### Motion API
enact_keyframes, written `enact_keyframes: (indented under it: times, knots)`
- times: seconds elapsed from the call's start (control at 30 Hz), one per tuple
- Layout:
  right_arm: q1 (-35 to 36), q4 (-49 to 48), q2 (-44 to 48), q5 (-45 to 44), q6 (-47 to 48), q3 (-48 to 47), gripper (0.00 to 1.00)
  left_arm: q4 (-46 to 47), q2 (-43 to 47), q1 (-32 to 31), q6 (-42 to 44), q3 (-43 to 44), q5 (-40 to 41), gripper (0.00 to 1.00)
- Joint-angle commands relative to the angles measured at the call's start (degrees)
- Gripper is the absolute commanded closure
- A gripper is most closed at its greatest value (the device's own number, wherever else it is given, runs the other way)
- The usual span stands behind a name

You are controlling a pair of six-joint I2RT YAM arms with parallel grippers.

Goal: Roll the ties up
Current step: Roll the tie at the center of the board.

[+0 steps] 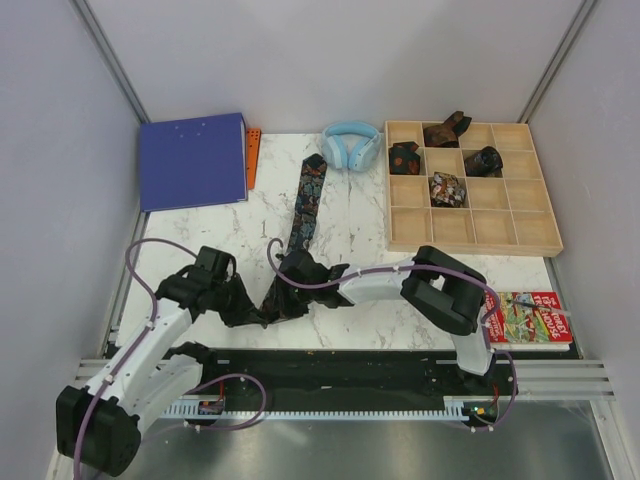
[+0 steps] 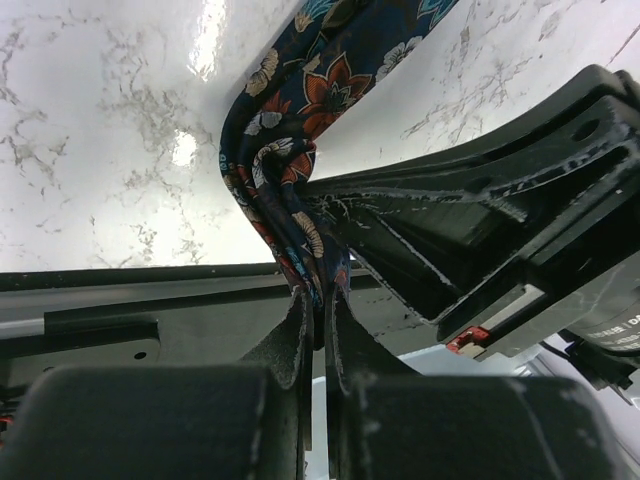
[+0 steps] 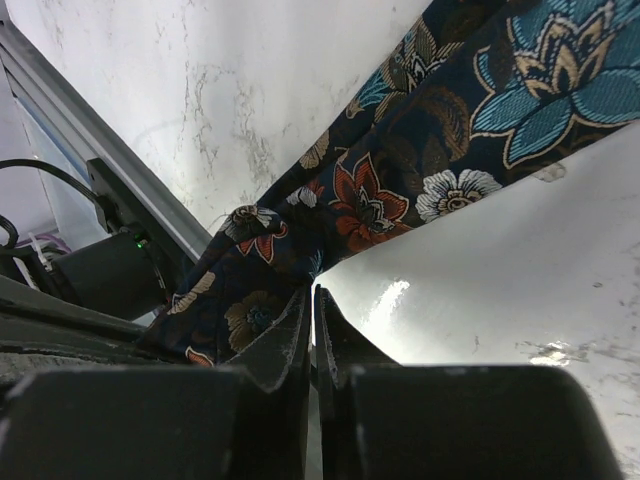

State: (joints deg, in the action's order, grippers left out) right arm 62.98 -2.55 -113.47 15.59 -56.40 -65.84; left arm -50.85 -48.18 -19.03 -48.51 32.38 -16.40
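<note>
A long dark floral tie [image 1: 305, 205] runs down the marble table from near the headphones to both grippers. My left gripper [image 1: 252, 310] is shut on its near end, with the fabric pinched between the fingertips [image 2: 322, 295] and curled into a small loop [image 2: 280, 165] just above them. My right gripper [image 1: 292, 285] sits right beside the left one, shut on the same tie [image 3: 450, 130] at its lower edge [image 3: 312, 295]. Several rolled ties [image 1: 447, 188] lie in compartments of the wooden tray [image 1: 470, 235].
Light-blue headphones [image 1: 350, 145] rest at the back by the tie's far end. A blue binder [image 1: 193, 160] and an orange strip [image 1: 252, 155] lie at the back left. A colourful book [image 1: 530, 318] lies at the right front. A black rail [image 2: 150, 290] borders the near edge.
</note>
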Motion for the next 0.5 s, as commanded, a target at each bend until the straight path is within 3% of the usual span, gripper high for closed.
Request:
enact_keyframes:
  times: [0.0, 0.2, 0.47]
  knots:
    - [0.83, 0.44, -0.96, -1.09, -0.73, -2.8, 0.91, -0.04, -0.94, 2.5, 5.44, 2.86, -2.93, 0.98]
    - [0.74, 0.96, -1.58, -1.01, -0.11, -3.5, 0.91, 0.66, -2.88, 3.56, 6.23, 3.83, -3.72, 0.98]
    - [-1.45, 2.37, 0.18, -1.36, 1.47, -1.75, 0.91, 4.09, -11.91, 5.05, 8.43, 6.9, -6.18, 0.98]
